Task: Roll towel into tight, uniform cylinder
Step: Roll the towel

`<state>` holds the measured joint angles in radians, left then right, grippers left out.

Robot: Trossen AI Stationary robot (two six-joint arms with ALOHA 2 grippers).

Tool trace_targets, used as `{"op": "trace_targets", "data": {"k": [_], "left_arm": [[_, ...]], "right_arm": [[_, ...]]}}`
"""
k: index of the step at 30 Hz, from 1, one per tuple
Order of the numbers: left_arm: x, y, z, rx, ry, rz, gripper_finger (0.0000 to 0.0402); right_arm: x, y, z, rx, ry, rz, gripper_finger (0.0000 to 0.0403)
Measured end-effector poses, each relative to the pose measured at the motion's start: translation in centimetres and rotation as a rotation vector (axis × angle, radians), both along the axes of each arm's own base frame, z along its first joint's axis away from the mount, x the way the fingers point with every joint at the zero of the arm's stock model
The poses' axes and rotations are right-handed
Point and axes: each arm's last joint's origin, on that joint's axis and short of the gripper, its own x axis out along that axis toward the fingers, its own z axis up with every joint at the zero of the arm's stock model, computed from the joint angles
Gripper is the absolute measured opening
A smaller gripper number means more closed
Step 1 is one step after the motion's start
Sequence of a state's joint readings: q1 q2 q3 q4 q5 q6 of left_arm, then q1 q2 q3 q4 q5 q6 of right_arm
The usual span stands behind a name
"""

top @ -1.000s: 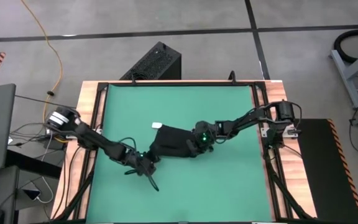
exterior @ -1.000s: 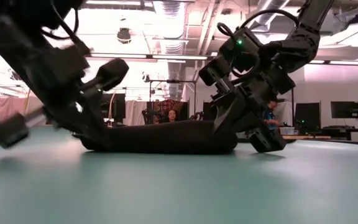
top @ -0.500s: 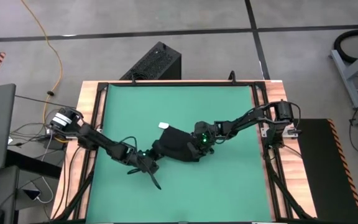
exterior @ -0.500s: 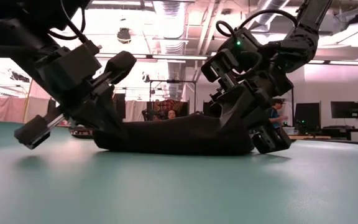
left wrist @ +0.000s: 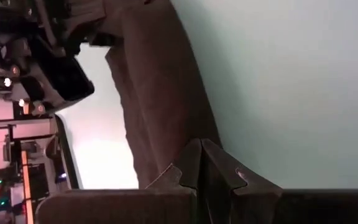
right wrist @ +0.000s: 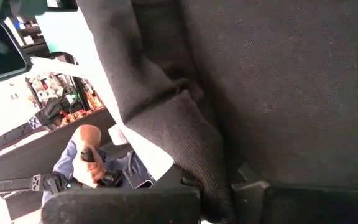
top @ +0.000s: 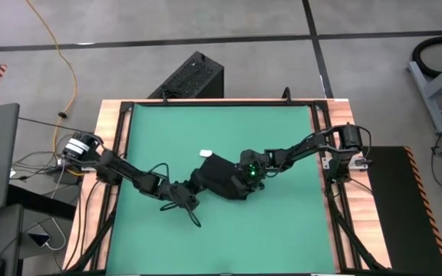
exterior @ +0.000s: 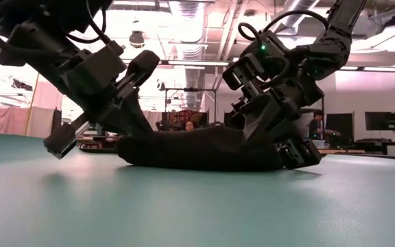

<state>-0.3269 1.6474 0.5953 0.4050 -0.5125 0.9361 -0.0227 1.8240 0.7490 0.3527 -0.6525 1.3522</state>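
The left gripper [top: 192,186] presses, shut and empty, against the towel [top: 222,178] at one end, the right gripper [top: 240,189] pinches it at the other; bare green mat [top: 282,230] lies all around.

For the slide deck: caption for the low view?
The left claw, shut and empty, touches one end and the right claw grips the other end of the black towel on the green mat.

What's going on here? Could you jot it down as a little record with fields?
Surface: green mat on a wood-edged table
Object: black towel, bunched into a low lump near the mat's middle
Tag: small white tag at the towel's far edge
Left gripper: at the towel's left end, jaws shut on nothing, touching the cloth
Right gripper: on the towel's right part, jaws shut on a fold
Roll: not yet a tidy cylinder
Background: a person beyond the table
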Motion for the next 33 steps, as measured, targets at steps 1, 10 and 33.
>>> {"op": "trace_targets", "data": {"k": [1,10,33], "left_arm": [[0.1,0.2,0.0,0.002,0.0,0.005,0.0],[0.6,1.9,0.0,-0.063,0.006,0.019,0.0],[1.4,8.5,-0.4,-0.401,0.032,0.025,0.0]], "right_arm": [[0.0,0.0,0.0,-0.003,-0.002,0.002,0.0018],[0.0,-0.3,0.0,-0.012,-0.01,0.001,0.0018],[0.1,-0.3,-0.1,-0.2,-0.123,0.058,0.0041]]}}
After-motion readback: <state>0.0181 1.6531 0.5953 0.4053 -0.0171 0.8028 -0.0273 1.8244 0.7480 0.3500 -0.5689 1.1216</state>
